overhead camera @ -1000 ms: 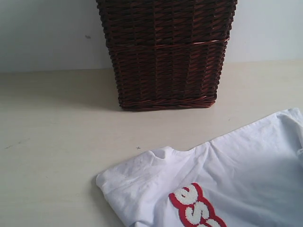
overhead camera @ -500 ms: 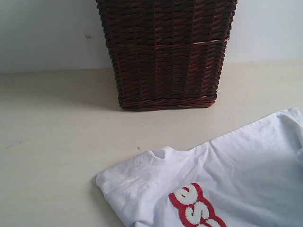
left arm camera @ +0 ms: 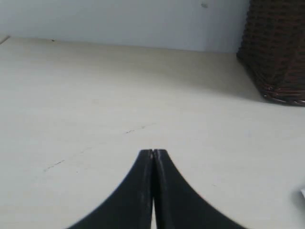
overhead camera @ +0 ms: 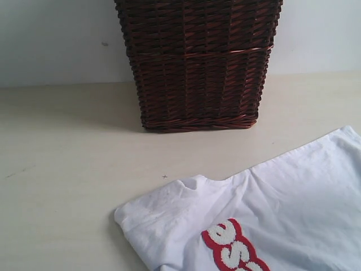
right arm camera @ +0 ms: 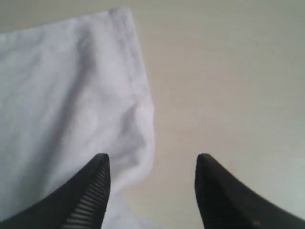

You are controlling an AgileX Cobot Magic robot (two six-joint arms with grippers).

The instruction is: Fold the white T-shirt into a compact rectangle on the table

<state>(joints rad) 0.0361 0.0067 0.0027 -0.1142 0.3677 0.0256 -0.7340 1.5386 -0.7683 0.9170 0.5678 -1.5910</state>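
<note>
The white T-shirt (overhead camera: 282,214) lies broad on the table (overhead camera: 67,169) before the basket (overhead camera: 197,62); folding appears mostly outstanding; left tool (left arm camera: 153,152) clenched, empty; right tool (right arm camera: 152,160) released above the shirt edge.

White T-shirt (overhead camera: 293,209) flat on table (overhead camera: 67,169)
</note>
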